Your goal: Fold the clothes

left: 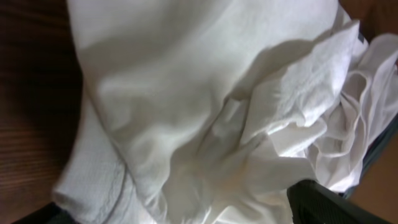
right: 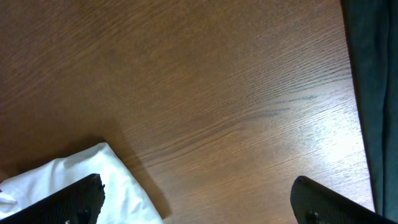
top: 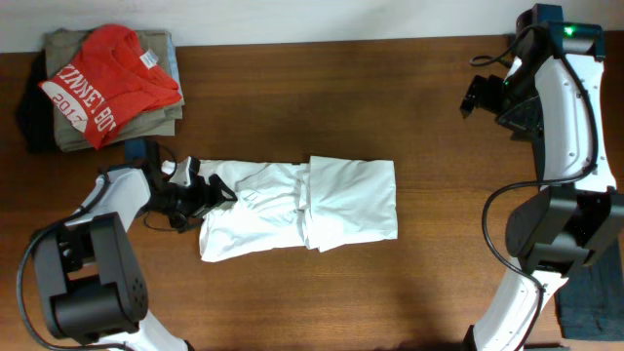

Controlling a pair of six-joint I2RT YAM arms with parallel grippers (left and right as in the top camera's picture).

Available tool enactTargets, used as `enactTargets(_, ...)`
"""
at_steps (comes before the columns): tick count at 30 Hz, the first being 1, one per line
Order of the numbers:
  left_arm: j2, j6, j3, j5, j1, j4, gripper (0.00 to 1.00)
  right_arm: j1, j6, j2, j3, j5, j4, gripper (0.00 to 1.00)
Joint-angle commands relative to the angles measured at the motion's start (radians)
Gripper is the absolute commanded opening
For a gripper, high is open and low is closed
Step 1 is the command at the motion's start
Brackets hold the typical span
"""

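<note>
Wooden table (top: 390, 88): white garment (top: 322, 205), clothes pile (top: 102, 88)

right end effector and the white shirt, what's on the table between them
Nothing but bare wooden table lies between the right end effector and the white shirt, clearest in the overhead view; the right wrist view agrees.

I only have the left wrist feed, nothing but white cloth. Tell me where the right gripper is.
Observer: The right gripper hangs over the wooden table at the back right, well clear of the white garment.
Operator: Report its jaws.
Observer: Open wide in the right wrist view, nothing between them.
Operator: Name what else is on the table.
Observer: A folded pile at the back-left corner, a red T-shirt on top.
</note>
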Motion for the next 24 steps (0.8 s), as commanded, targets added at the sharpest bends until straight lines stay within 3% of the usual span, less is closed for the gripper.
enactTargets(1, 0.039, -0.057, -0.034, -0.121, -0.011, 0.040, 0.53, 0.005, 0.000, -0.009, 0.016, -0.002, -0.003, 0.99)
enactTargets(3, 0.039, -0.057, -0.032, -0.156, -0.011, 0.045, 0.03, 0.005, 0.000, -0.009, 0.016, -0.002, -0.003, 0.98)
enactTargets(4, 0.038, -0.057, -0.032, -0.174, -0.010, 0.041, 0.00, 0.005, 0.000, -0.009, 0.016, -0.002, -0.003, 0.99)
enactTargets(10, 0.037, -0.099, 0.120, -0.348, 0.070, -0.119, 0.00, 0.005, 0.000, -0.009, 0.016, -0.002, -0.003, 0.98)
enactTargets(15, 0.037, -0.114, 0.516, -0.482, 0.119, -0.441, 0.01, 0.005, 0.000, -0.009, 0.016, -0.002, -0.003, 0.99)
enactTargets(19, 0.035, -0.108, 0.685, -0.479, 0.034, -0.597, 0.01, 0.005, 0.000, -0.009, 0.016, -0.002, -0.003, 0.99)
enactTargets(24, 0.032, -0.109, 0.685, -0.428, -0.184, -0.617, 0.00, 0.005, 0.000, -0.009, 0.016, -0.002, -0.003, 0.99)
